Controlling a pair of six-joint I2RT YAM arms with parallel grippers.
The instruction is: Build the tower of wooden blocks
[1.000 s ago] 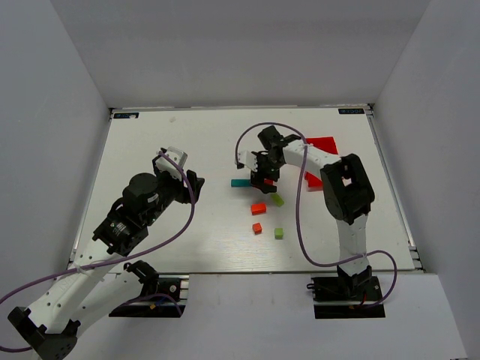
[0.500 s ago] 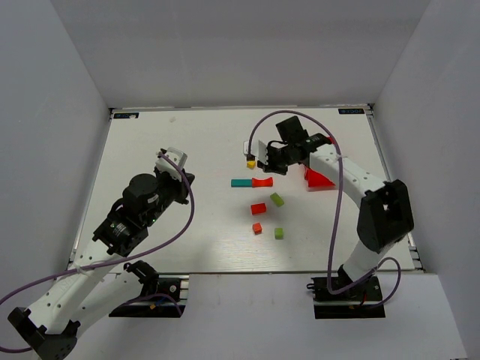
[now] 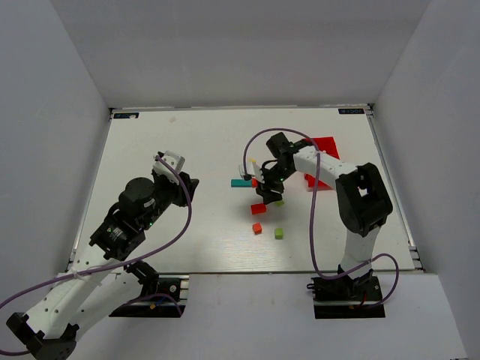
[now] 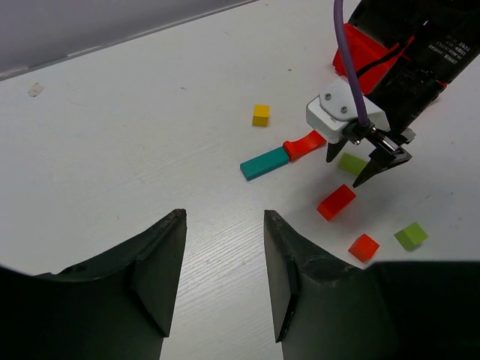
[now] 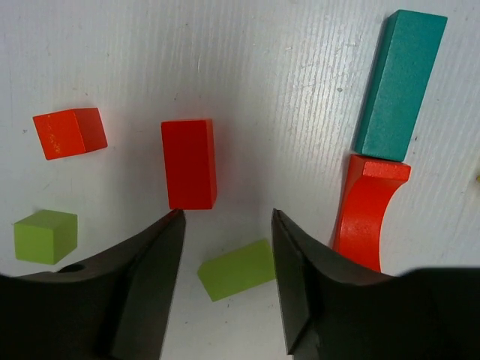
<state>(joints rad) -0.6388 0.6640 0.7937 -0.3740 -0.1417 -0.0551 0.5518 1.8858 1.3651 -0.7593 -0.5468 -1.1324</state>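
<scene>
The wood blocks lie singly on the white table, none stacked. A teal bar (image 3: 240,182) (image 5: 400,84) lies end to end with a red arched piece (image 5: 367,210) (image 4: 304,145). A yellow cube (image 3: 253,160) sits behind them. My right gripper (image 3: 268,189) (image 5: 226,219) is open, low over the table, with a lime-green block (image 5: 238,268) (image 4: 351,163) lying between its fingers. A red bar (image 5: 189,163) (image 3: 259,208) lies just past the fingertips. An orange cube (image 3: 257,228) and a lime cube (image 3: 279,233) sit nearer. My left gripper (image 3: 189,186) (image 4: 221,274) is open and holds nothing, well left of the blocks.
A red bin (image 3: 324,145) (image 4: 367,49) stands at the back right, partly behind the right arm. The right arm's purple cable (image 3: 262,136) loops above the blocks. Grey walls close in the table on three sides.
The right gripper has swung from beside the yellow cube toward the near side, down around the lime-green block. The yellow cube stays on the table. The left arm has barely shifted.
</scene>
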